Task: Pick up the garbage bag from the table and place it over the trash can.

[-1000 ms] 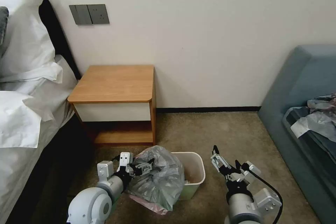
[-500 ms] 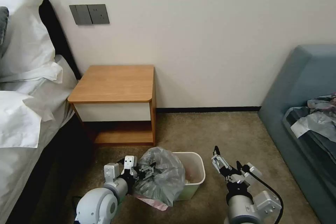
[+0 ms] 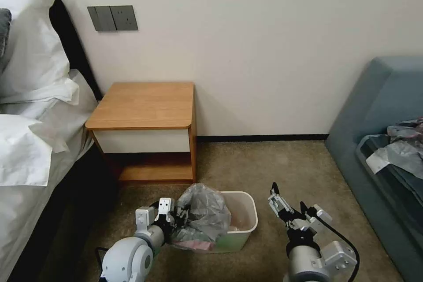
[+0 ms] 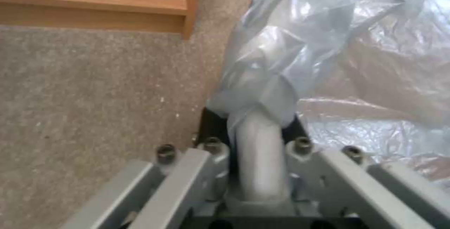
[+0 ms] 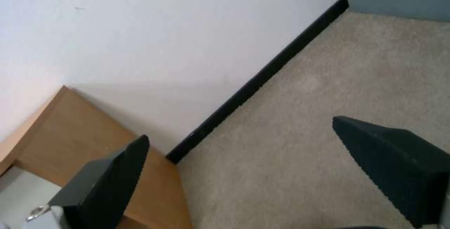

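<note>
- While the left gripper [image 3: 181, 219] clamped the garbage bag [image 3: 203, 213], the bag lay bunched over the trash can's [image 3: 245, 220] left end.
- The right gripper [image 3: 288, 201] hovered beside the can, fingers spread wide, holding nothing.

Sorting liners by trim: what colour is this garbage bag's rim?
Pinkish-red, on the garbage bag; head view shows it best.

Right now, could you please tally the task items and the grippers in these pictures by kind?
Garbage bag: 1, over the can's left end.
Trash can: 1.
Table: 1.
Grippers: 2, the left gripper shut on the bag, the right gripper open above the carpet.
Total: 5.
</note>
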Available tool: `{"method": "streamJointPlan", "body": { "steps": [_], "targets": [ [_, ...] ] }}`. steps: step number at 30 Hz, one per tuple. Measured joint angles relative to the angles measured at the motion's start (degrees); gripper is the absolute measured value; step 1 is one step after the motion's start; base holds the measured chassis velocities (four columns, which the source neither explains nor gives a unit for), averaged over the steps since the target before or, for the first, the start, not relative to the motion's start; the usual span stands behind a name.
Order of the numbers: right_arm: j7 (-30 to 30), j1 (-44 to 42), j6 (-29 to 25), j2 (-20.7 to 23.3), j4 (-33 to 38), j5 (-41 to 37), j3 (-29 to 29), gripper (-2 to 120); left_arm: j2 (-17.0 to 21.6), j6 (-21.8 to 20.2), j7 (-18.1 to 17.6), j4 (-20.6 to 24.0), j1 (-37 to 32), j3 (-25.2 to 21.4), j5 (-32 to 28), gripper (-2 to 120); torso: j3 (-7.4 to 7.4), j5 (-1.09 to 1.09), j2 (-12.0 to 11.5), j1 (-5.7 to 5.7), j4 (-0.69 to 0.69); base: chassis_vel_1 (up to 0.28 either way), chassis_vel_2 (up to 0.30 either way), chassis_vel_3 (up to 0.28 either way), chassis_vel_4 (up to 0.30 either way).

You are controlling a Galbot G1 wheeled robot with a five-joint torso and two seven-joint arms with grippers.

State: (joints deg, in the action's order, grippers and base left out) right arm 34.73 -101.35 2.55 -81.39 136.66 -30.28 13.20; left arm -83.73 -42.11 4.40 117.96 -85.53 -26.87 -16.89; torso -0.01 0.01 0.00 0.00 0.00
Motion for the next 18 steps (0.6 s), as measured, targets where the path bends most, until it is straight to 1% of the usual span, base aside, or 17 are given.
{"method": "streamJointPlan", "body": {
  "steps": [1,3,9,12,13,14,15,16,18],
  "targets": [
    [0.0,0.0,0.0,0.0,0.0,0.0,0.0,100,0.0,0.0,0.0,0.0,0.0,0.0,0.0,11,0.00,0.00,0.0,0.00,0.00,0.000,0.000,0.000,0.000],
    [0.0,0.1,0.0,0.0,0.0,0.0,-0.1,100,0.0,0.0,-0.4,0.2,-0.3,-0.1,0.2,4,0.00,-0.01,0.0,0.00,0.00,0.000,0.000,0.000,0.000],
    [0.0,0.1,0.0,0.1,0.0,0.0,-0.2,100,0.2,0.2,-0.9,0.6,-1.1,-0.6,1.0,4,0.01,-0.02,0.0,0.00,0.00,0.000,0.000,0.000,0.000],
    [-0.1,0.2,0.0,0.1,0.0,0.4,-0.4,100,0.0,2.1,-1.7,1.2,-2.1,-0.9,1.2,4,0.01,-0.02,0.0,0.00,-0.01,0.000,0.000,0.000,0.000],
    [-0.1,0.2,0.0,0.1,0.0,0.4,-0.4,100,0.0,2.1,-1.7,1.2,-2.1,-0.9,1.2,4,0.01,-0.02,0.0,0.00,-0.01,0.000,0.000,0.000,0.000],
    [-0.3,0.3,0.1,0.3,0.0,0.5,-0.6,100,-0.1,3.1,-2.1,1.5,-2.6,-1.2,1.1,4,0.01,-0.02,0.0,0.00,-0.01,0.000,0.000,0.000,0.000],
    [-0.8,0.4,0.1,0.6,0.1,0.6,-0.8,100,-0.1,5.2,-2.3,1.9,-3.3,-1.7,1.0,4,0.01,-0.01,0.0,0.00,-0.01,0.000,0.000,0.000,0.000],
    [-0.8,0.4,0.1,0.6,0.1,0.6,-0.8,100,-0.1,5.2,-2.3,1.9,-3.3,-1.7,1.0,4,0.01,-0.01,0.0,0.00,-0.01,0.000,0.000,0.000,0.000],
    [-4.4,1.1,-0.3,2.4,0.0,2.4,-1.1,100,0.4,10.8,-2.2,3.0,-5.2,-2.5,0.8,4,0.01,-0.01,0.0,0.00,0.00,0.000,0.000,0.000,0.000]
  ]
}}
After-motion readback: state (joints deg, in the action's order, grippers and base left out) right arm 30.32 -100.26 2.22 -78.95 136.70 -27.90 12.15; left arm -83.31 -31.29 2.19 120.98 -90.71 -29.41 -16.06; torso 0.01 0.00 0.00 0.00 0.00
